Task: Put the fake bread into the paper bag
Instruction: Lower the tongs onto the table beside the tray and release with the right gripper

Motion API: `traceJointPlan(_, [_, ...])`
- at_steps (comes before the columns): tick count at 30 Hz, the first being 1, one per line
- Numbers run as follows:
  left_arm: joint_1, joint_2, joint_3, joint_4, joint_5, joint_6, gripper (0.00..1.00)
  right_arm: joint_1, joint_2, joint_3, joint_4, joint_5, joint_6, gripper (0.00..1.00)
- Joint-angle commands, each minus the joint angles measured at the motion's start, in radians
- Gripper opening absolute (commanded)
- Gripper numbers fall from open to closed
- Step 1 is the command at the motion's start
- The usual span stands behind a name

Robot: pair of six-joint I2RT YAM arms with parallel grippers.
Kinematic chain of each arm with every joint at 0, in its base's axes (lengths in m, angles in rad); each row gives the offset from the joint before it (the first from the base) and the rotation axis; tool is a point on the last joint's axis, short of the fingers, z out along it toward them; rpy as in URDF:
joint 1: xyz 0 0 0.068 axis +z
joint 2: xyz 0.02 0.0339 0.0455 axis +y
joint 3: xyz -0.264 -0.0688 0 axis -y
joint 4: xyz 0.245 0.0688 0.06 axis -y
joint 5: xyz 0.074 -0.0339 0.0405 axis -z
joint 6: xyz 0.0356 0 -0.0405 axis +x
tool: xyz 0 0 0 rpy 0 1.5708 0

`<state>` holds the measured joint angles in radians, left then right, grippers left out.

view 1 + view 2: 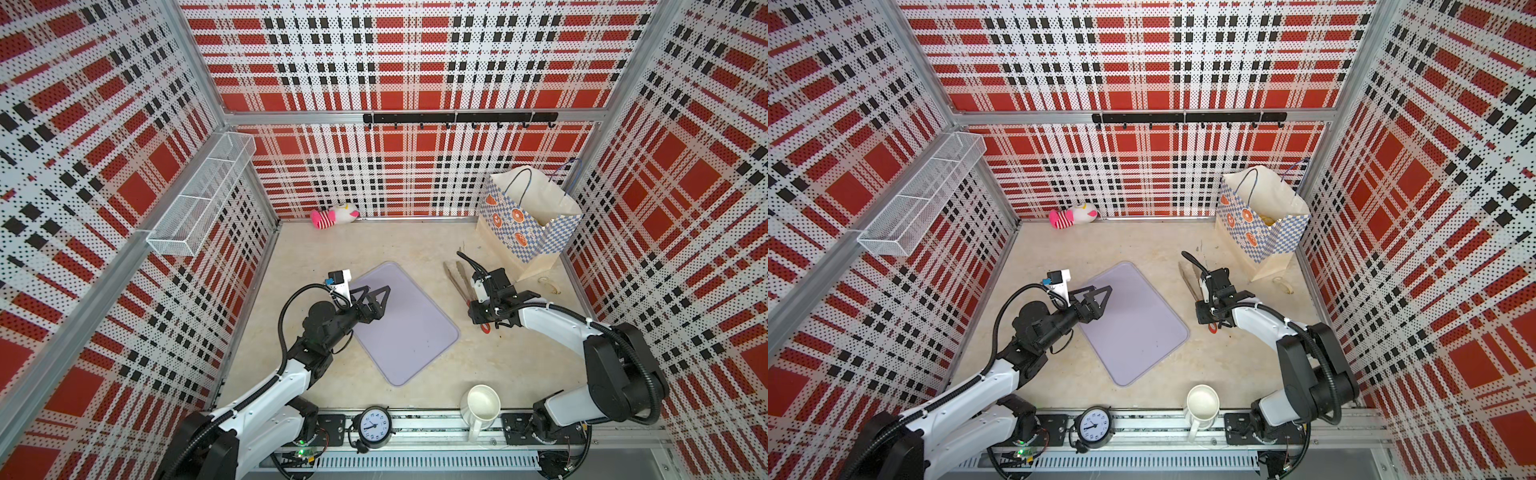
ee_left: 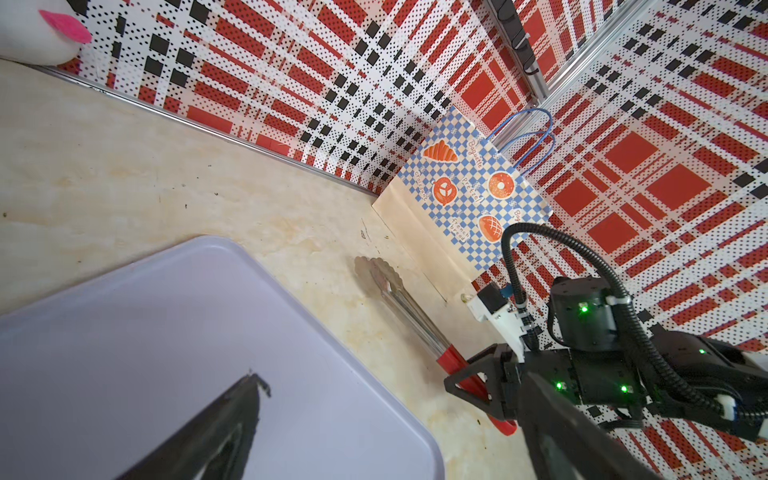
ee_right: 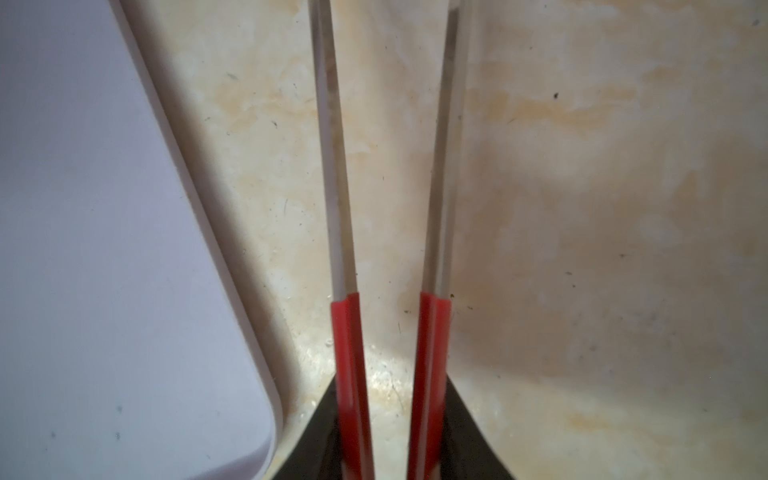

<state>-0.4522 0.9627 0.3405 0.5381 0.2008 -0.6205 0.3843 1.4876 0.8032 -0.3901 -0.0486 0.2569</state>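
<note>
In both top views the paper bag (image 1: 524,226) (image 1: 1255,232) stands on its base on the table (image 1: 374,245), well apart from the tray (image 1: 411,336) and out past the tray's far right corner. Its long axis runs up and down and its mouth gapes open upward. One broad printed face is turned toward the tray.

The upper part of the bag is blue-and-white checks with orange pastry prints, and the lower part is plain cream. Thin cord handles loop up from the rim, a dark one on the side nearer the tray and a blue one on the far side. The left wrist view shows the bag (image 2: 469,195) side-on, with small words such as "Pretzel" and "French bread" beside the prints.

The bread (image 1: 1268,220) is inside the bag. Only a scrap of glossy yellow shows low in the mouth in a top view, so its shape and which way it points cannot be told.

The tongs (image 1: 457,278) lie on the table just beside the tray's right edge. Their red handles are nearer the tray's front, and their metal tips point away toward the bag.

The right gripper (image 1: 484,318) is down over those handles. In the right wrist view its (image 3: 392,395) two black fingers (image 3: 465,419) flank the red handles and press against the outside of each, grasping the tongs (image 3: 340,208), whose arms stand spread.

The left gripper (image 1: 377,289) hangs over the tray's left edge with its jaws wide apart and holding nothing.

A plush toy (image 1: 334,216) lies far behind the tray. A jug (image 1: 482,405) and a clock (image 1: 375,428) sit in front of it.
</note>
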Motion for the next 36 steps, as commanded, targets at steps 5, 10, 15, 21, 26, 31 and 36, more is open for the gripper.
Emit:
traceJointPlan(5, [0.001, -0.002, -0.009, 0.006, -0.010, 0.013, 0.98, 0.008, -0.032, 0.011, 0.059, 0.079, 0.020, 0.48])
traceJointPlan(10, [0.044, -0.011, -0.001, -0.009, -0.035, -0.004, 0.98, -0.017, -0.178, -0.024, 0.121, 0.047, 0.014, 0.57])
traceJointPlan(15, [0.113, -0.064, 0.003, -0.070, -0.149, 0.020, 0.98, -0.151, -0.391, -0.122, 0.228, 0.020, 0.005, 0.62])
traceJointPlan(21, [0.236, -0.197, -0.069, -0.092, -0.445, 0.057, 0.98, -0.326, -0.641, -0.330, 0.460, 0.135, -0.080, 0.90])
traceJointPlan(26, [0.328, -0.232, -0.142, -0.043, -0.663, 0.109, 0.98, -0.402, -0.688, -0.442, 0.609, 0.233, -0.064, 0.99])
traceJointPlan(31, [0.346, -0.172, -0.240, 0.195, -0.843, 0.271, 0.98, -0.405, -0.613, -0.523, 0.834, 0.250, -0.073, 1.00])
traceJointPlan(36, [0.353, -0.028, -0.299, 0.407, -0.866, 0.419, 0.98, -0.403, -0.465, -0.555, 1.032, 0.208, -0.130, 1.00])
